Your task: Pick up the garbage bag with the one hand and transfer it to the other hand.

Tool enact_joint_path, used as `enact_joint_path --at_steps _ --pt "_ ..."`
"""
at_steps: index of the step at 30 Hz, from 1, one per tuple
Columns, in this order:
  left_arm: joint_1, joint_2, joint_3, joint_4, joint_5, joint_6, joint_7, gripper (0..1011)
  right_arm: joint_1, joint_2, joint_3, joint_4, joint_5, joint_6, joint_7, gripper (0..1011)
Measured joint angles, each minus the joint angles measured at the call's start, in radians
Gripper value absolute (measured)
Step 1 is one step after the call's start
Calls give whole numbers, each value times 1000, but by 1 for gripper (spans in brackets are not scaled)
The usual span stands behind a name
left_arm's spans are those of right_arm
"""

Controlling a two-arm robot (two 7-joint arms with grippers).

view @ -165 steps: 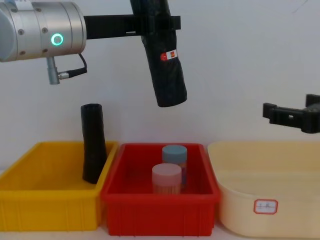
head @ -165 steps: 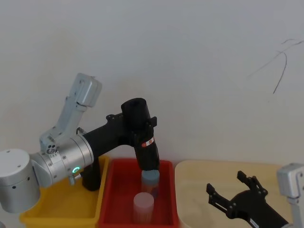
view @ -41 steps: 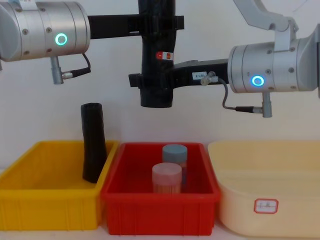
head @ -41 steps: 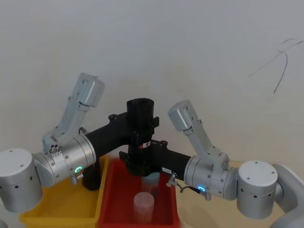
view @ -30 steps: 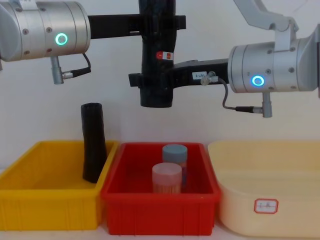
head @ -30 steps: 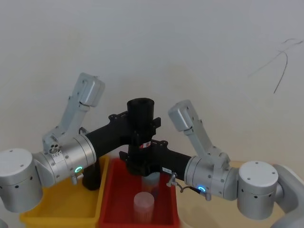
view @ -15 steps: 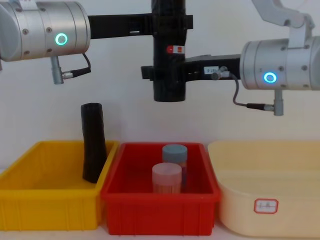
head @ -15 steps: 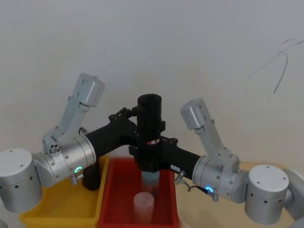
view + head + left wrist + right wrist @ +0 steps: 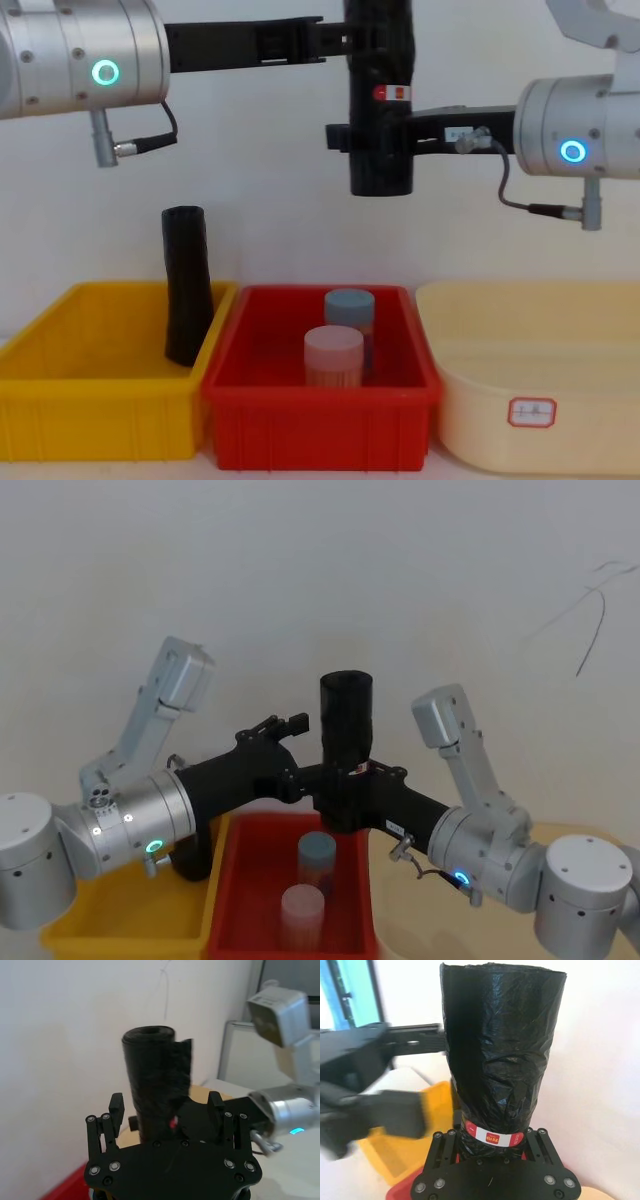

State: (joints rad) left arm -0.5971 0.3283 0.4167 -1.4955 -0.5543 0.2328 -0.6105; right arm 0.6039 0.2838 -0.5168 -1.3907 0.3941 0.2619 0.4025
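Head view: the garbage bag (image 9: 346, 725) stands upright in the air above the red bin (image 9: 225, 890), its lower part squeezed by the right gripper (image 9: 345, 802). Left wrist view: the left gripper (image 9: 166, 1101) is spread wide, holding nothing. Chest view: it sits just left of the bag.

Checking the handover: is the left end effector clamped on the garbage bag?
No, the left end effector stands open, clear of the garbage bag, which the right end effector grips.
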Motion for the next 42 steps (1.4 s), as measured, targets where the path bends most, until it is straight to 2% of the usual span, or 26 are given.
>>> enact_joint_path --at_steps 10,20,30,42 --pt "18 35 -13 -33 -47 10 -50 1002 -38 10 40 -25 -8 39 -72 552" --pt "40 58 -40 -59 -55 -17 -31 1002 -106 44 83 -84 -9 75 -119 552" --pt "72 76 -73 -89 -33 -47 58 1002 -220 95 138 -189 -8 120 -175 552" --pt "111 98 -98 -124 20 -26 203 1002 -313 122 186 -234 -4 183 -228 553"
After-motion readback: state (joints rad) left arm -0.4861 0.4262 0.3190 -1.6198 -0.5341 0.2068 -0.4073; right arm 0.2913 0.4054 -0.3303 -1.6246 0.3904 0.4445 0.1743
